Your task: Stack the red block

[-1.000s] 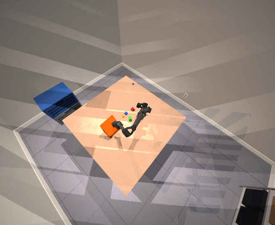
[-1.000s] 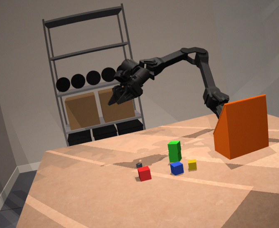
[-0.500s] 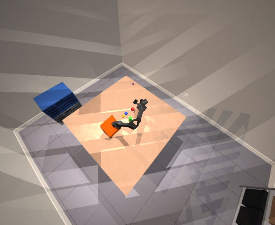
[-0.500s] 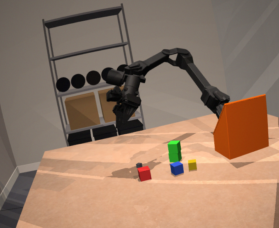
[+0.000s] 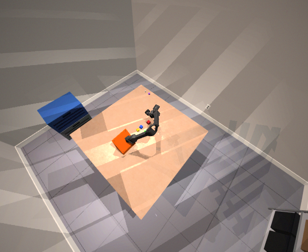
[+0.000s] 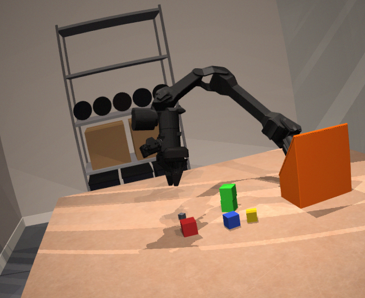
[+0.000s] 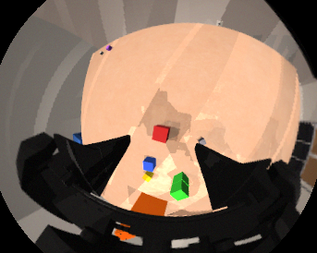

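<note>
The red block (image 5: 148, 122) (image 6: 189, 227) (image 7: 161, 133) sits on the table top, apart from the other blocks. The green tower (image 5: 145, 131) (image 6: 228, 198) (image 7: 179, 186) is two green blocks stacked upright; the arm mostly hides it in the top view. My gripper (image 6: 173, 185) (image 7: 163, 142) is open and empty, pointing down above the table. In the wrist view the red block shows between its fingertips, well below them. The fingertips cannot be made out in the top view.
A blue block (image 5: 141, 126) (image 6: 231, 220) (image 7: 149, 163) and a smaller yellow block (image 5: 137, 129) (image 6: 251, 215) (image 7: 148, 176) lie near the tower. A small grey cube (image 6: 181, 215) (image 7: 201, 140) lies near the red block. An orange box (image 5: 121, 143) (image 6: 324, 166) (image 7: 149, 204) stands by the arm's base.
</note>
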Tool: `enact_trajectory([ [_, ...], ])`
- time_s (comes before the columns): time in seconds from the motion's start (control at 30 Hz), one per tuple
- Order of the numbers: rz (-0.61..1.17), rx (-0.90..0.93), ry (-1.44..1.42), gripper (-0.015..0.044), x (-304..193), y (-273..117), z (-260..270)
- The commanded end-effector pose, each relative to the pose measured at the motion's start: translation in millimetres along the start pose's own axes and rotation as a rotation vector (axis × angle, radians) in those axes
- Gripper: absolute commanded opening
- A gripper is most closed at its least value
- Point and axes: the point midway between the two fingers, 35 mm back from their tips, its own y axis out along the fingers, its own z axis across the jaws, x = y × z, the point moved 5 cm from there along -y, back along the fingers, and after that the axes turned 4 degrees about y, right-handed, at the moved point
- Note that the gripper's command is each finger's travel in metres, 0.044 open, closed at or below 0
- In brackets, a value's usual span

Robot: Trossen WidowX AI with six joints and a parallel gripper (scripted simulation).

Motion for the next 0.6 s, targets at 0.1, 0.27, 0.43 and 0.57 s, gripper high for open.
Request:
enact_trajectory([
  [0.1, 0.092, -0.136, 0.034, 0.044, -5.3, 20.6, 25.7],
  [0.27, 0.132, -0.239, 0.048, 0.044, -9.9, 34.2, 42.6],
  [0.43, 0.135, -0.253, 0.05, 0.044, -9.1, 35.6, 42.5],
  [0.57, 0.135, -0.253, 0.05, 0.044, -9.8, 45.1, 40.3],
])
